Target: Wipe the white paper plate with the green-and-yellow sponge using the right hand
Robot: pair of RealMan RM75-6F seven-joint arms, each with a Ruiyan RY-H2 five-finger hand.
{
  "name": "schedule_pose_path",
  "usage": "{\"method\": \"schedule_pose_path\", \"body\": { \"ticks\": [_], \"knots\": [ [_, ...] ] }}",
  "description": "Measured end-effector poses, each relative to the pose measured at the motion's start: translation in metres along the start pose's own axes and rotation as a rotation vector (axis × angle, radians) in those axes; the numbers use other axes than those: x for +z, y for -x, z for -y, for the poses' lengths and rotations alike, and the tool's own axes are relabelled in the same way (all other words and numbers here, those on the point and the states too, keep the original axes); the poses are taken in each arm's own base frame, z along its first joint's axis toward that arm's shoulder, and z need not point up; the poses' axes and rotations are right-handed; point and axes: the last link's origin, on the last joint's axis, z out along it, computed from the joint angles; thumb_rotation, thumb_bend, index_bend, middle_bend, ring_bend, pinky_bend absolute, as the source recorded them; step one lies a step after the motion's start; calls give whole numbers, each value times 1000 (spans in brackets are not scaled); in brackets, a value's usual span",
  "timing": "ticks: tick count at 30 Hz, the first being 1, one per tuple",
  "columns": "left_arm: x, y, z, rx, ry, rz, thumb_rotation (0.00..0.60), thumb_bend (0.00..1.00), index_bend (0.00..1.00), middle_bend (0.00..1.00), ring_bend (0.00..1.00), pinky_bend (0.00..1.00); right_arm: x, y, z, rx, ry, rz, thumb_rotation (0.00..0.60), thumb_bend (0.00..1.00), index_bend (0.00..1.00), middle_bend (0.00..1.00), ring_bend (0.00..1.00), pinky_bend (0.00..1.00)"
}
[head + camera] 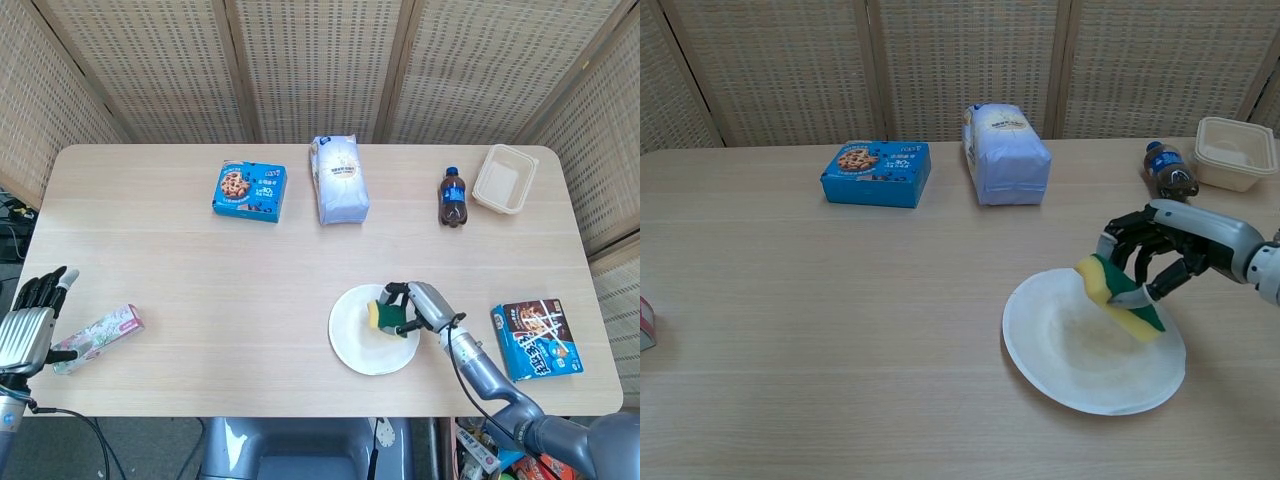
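The white paper plate [352,338] [1060,355] lies near the table's front edge, right of centre. My right hand [420,305] [1168,252] grips the green-and-yellow sponge [385,317] [1118,298] over the plate's right part. The sponge is tilted, its lower end at the plate's surface. Faint smears show in the middle of the plate. My left hand [28,325] hangs open off the table's left front corner, holding nothing; the chest view does not show it.
A blue cookie box [249,191], a white bag [338,179], a cola bottle [452,197] and a beige container [504,179] line the far side. A blue snack box [535,338] lies right of the plate. A floral packet [98,338] lies at the left front.
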Motion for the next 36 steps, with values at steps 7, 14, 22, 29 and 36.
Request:
{"method": "schedule_pose_path", "body": {
  "ticks": [7,14,22,29,36],
  "knots": [
    [0,0,1,1,-1,1,600,0,0,0,0,0,5,6,-6,-52,23,14,600,401,568,543,435,246],
    [0,-1,1,-3,-3,-2,600,0,0,0,0,0,9,10,-9,-71,38,24,600,403,569,543,435,246],
    [1,0,1,-3,-2,2,600,0,0,0,0,0,9,16,-13,-90,52,48,600,406,571,545,435,246],
    [1,0,2,-2,-3,3,600,0,0,0,0,0,10,20,-15,-102,63,60,600,408,577,551,435,246],
    [1,0,2,-1,-4,4,600,0,0,0,0,0,12,21,-17,-151,75,57,600,416,581,556,435,246]
  ]
}}
